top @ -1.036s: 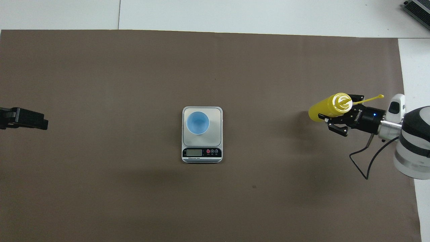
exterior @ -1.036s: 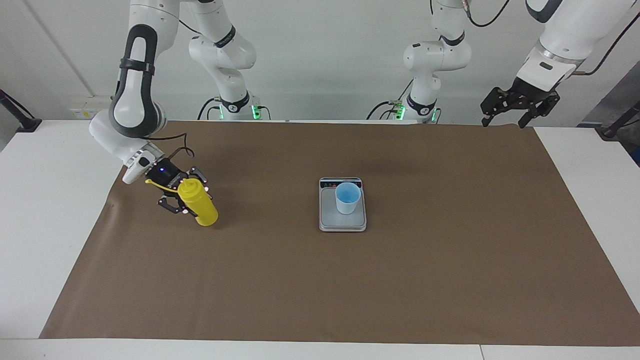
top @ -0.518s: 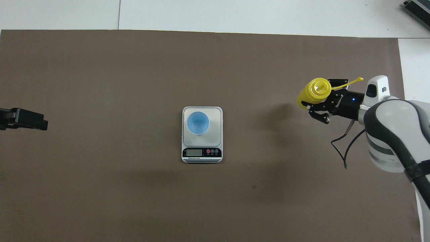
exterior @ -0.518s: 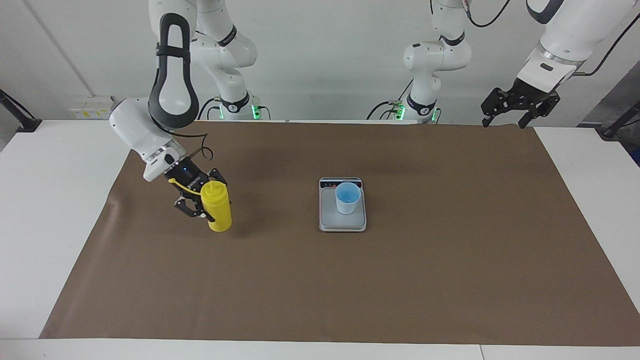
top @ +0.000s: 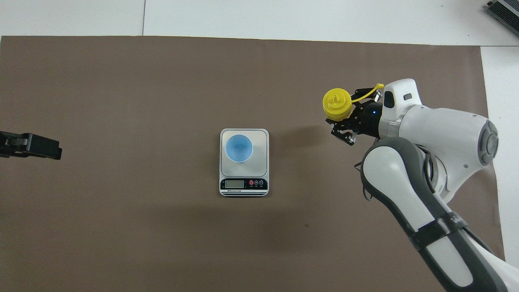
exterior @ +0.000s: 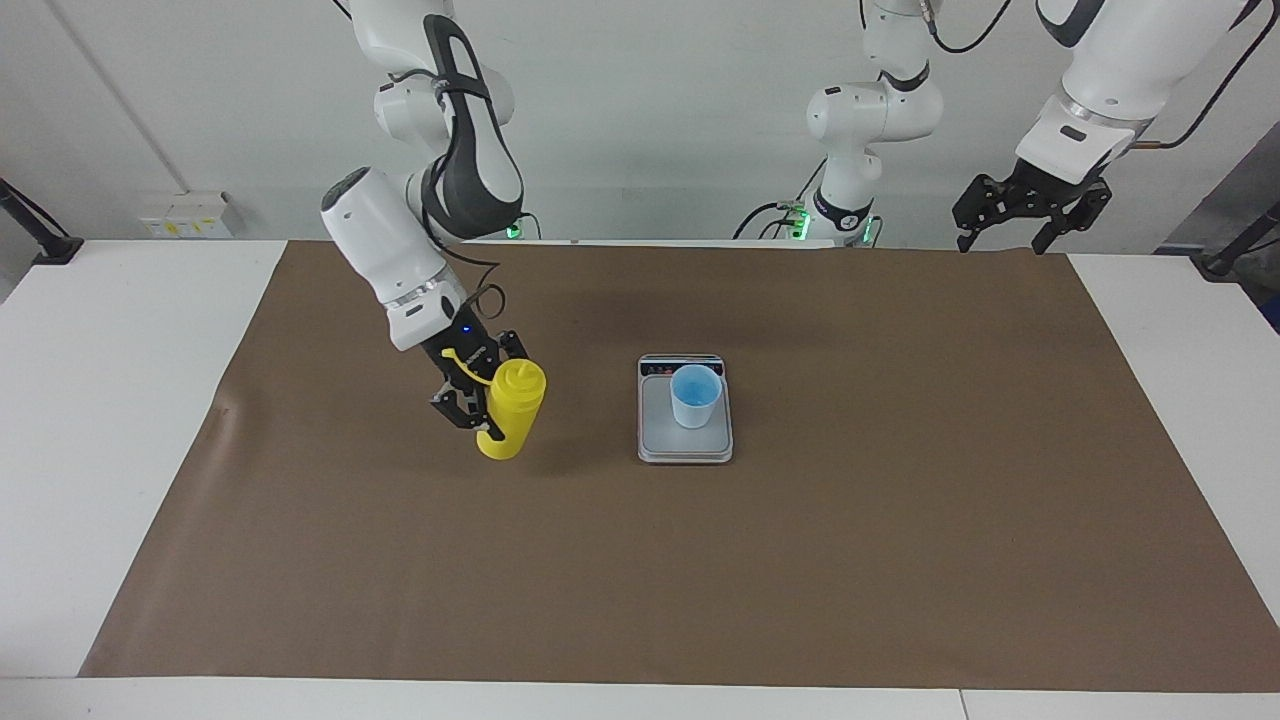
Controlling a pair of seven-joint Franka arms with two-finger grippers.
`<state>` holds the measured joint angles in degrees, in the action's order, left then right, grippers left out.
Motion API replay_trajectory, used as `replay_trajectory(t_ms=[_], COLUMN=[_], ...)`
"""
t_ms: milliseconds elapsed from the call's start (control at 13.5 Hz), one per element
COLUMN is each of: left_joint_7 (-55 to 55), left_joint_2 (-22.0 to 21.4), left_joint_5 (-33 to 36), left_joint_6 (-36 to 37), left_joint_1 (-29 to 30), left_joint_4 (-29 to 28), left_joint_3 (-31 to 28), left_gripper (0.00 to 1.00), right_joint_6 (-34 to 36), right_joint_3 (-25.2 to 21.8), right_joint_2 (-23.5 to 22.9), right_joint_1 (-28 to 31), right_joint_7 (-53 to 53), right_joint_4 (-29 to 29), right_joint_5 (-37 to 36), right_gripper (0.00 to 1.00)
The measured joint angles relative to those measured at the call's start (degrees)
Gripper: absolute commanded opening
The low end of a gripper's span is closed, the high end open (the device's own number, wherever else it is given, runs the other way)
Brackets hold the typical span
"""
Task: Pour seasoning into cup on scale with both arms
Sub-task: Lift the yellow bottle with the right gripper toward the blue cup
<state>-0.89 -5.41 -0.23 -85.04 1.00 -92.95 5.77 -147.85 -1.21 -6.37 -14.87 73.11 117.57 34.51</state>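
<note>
The seasoning, a yellow squeeze bottle point(exterior: 512, 408) point(top: 336, 104), is held almost upright well above the brown mat, beside the scale toward the right arm's end. My right gripper point(exterior: 494, 406) point(top: 347, 116) is shut on its body, and the thin tethered cap sticks out toward the wrist. The light-blue cup point(exterior: 695, 396) point(top: 238, 148) stands on the silver-grey scale point(exterior: 658, 441) point(top: 262, 138) at mid-table, display strip toward the robots. My left gripper point(exterior: 1019, 214) point(top: 37, 147) waits open and raised over the mat's edge at the left arm's end, holding nothing.
A brown mat point(exterior: 900, 520) point(top: 142, 101) covers most of the white table point(exterior: 110, 400). The right arm's white forearm point(top: 429, 134) hangs over the mat at its own end. Nothing else lies on the mat.
The right arm has carried the yellow bottle across the mat toward the scale and brought it more upright. The left gripper has barely shifted. Cup and scale have not moved.
</note>
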Motion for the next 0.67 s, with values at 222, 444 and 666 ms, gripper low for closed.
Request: replay_trajectory(t_ms=[222,444,666], left_joint_7=[0.00,0.00,0.00], left_joint_2=[0.11,0.11,0.11], left_joint_5=[0.00,0.00,0.02], left_joint_6=[-0.02,0.06,0.11], left_joint_1=[0.00,0.00,0.03], left_joint_4=[-0.04,-0.31,-0.32], left_joint_3=[0.02,0.02,-0.13], left_gripper=[1.00,1.00,1.00], right_joint_6=[0.01,0.72,2.11], right_joint_3=[0.06,0.10,0.10], right_joint_2=[-0.45,-0.74,-3.07], right_joint_1=[-3.57,-6.50,-9.01], right_joint_7=[-16.66,-28.81,-34.90], right_joint_4=[-1.54,-2.28,-4.36], right_joint_5=[-17.42,-30.71,-41.45], right_gripper=[0.03,0.03,0.03])
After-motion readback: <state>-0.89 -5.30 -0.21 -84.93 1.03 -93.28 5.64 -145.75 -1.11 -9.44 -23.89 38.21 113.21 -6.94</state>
